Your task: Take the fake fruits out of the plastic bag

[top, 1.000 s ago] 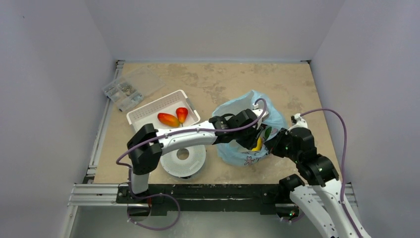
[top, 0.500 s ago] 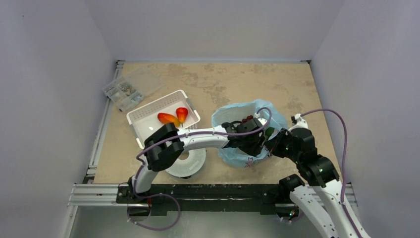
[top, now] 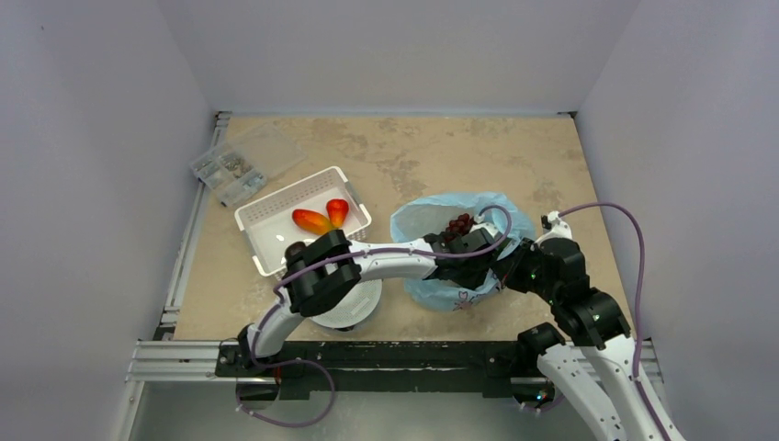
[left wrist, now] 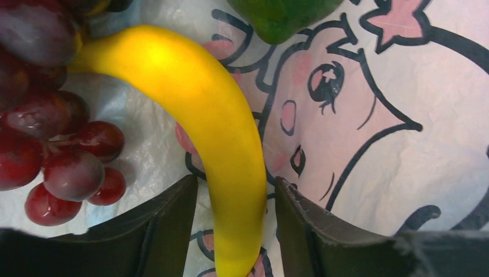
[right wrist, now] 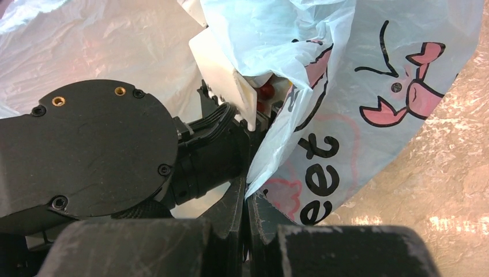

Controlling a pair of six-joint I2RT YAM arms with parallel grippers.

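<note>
Inside the plastic bag (top: 418, 220) on the table (top: 441, 147), a yellow banana-shaped fruit (left wrist: 230, 156) curves from 10 o'clock down to 6 o'clock in the left wrist view. The left hand (left wrist: 235, 187) is spread, 1 finger either side of its lower part. The right hand (right wrist: 248, 202) pinches the bag's rim. The fruit looks light, rigid and slippery; squeeze across its width.

Top view: even diffuse light, soft shadows beside the plastic bag (top: 418, 220). Inside the bag, yellow banana (left wrist: 219, 133) carries a glare patch. Right wrist: bag film near-overexposed, foreground below it blurred.
</note>
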